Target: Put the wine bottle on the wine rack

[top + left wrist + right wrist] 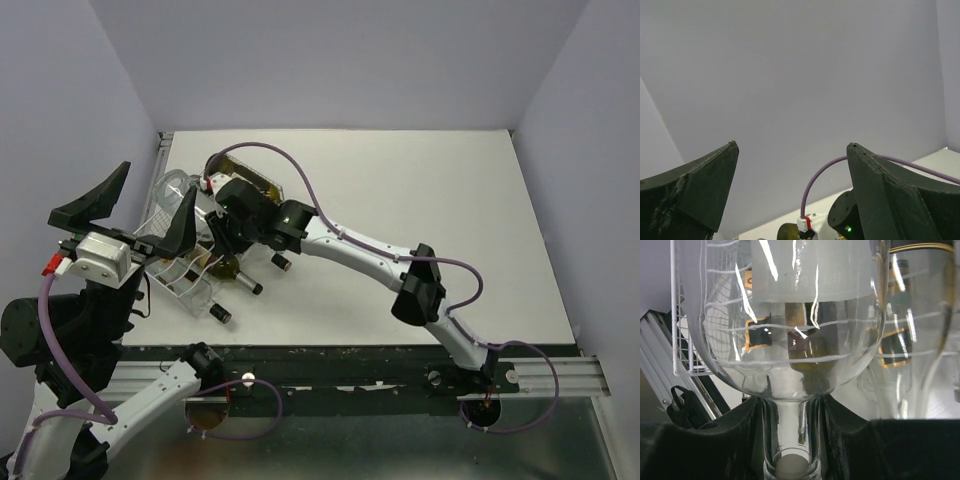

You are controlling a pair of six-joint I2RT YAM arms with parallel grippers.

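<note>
Closest, my right claw (790, 425) is clenched on the neck of the clear wine bottle (790, 310), whose body lies over the white wine rack (682, 340) beyond. Placing looks nearly done; next I must settle it gently, then let go. My left claw (792, 145) hangs spread, empty.

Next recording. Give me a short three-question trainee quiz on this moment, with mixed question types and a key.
1. True or false: the left gripper is shut on a bottle.
2. The right gripper holds the clear bottle by its: A) base, B) neck, C) label.
3. Fill in: in the top view, the wine rack sits toward the ____ side of the table.

Key: 1 false, its jaws stand open and empty; 2 B; 3 left.
</note>
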